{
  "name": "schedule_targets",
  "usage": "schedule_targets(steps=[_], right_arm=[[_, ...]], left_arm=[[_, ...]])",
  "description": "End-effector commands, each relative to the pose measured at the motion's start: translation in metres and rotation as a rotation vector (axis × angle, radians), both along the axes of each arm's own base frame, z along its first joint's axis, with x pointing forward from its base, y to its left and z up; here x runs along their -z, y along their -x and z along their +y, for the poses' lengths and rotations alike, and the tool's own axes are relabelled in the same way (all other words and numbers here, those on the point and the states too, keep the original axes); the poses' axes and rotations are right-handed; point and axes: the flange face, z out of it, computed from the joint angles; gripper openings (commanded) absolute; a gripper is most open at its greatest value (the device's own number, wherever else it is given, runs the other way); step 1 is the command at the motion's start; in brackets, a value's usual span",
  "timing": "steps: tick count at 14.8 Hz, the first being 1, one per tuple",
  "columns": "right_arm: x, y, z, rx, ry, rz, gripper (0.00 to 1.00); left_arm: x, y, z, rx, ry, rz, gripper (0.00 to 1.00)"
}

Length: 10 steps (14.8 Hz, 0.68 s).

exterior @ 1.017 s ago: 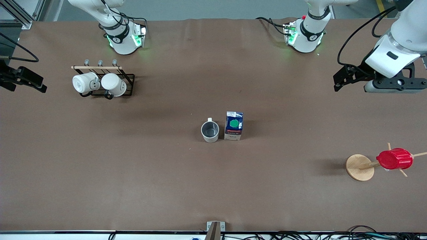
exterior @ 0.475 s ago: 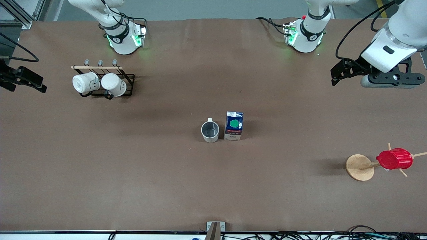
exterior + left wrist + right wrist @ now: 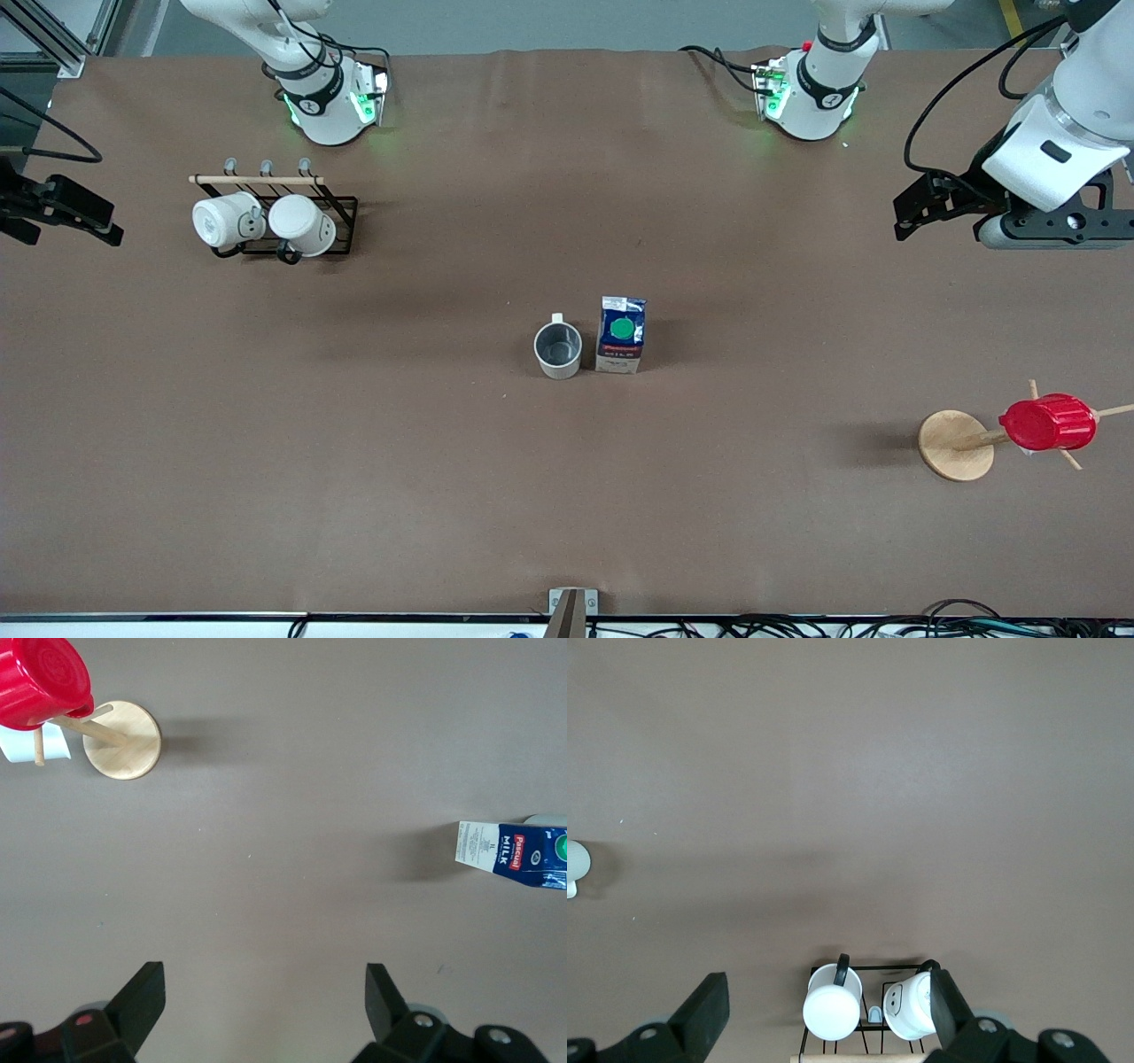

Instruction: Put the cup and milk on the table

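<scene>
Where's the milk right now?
Front view: the milk stands upright mid-table, right beside the cup on the left arm's side; neither gripper is near it.

This is a robotics lab, set up for recording rather than living. Two white arm bases (image 3: pixel 328 97) with green status lights are bolted along one edge of a large desk (image 3: pixel 443 487) covered in plain matte brown sheet. Black cables (image 3: pixel 939 97) trail from the arms, and more wiring (image 3: pixel 886 627) bunches along the edge nearest the front camera. Aluminium framing (image 3: pixel 53 35) stands at a corner, and a bare grey floor (image 3: pixel 532 22) shows past the desk.
</scene>
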Motion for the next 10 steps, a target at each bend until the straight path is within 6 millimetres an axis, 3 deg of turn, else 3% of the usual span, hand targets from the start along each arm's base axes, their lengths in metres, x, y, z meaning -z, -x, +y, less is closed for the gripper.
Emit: schedule_targets(steps=[1,10], right_arm=[[0.0004,0.0030,-0.0048,-0.004,-0.011,0.001,1.00],[0.0006,0.0034,-0.0055,-0.001,-0.013,0.004,1.00]], left_arm=[[-0.0009,-0.0015,-0.0005,0.021,0.022,-0.007,0.99],[0.0049,-0.0083,-0.0003,0.028,0.023,-0.014,0.99]])
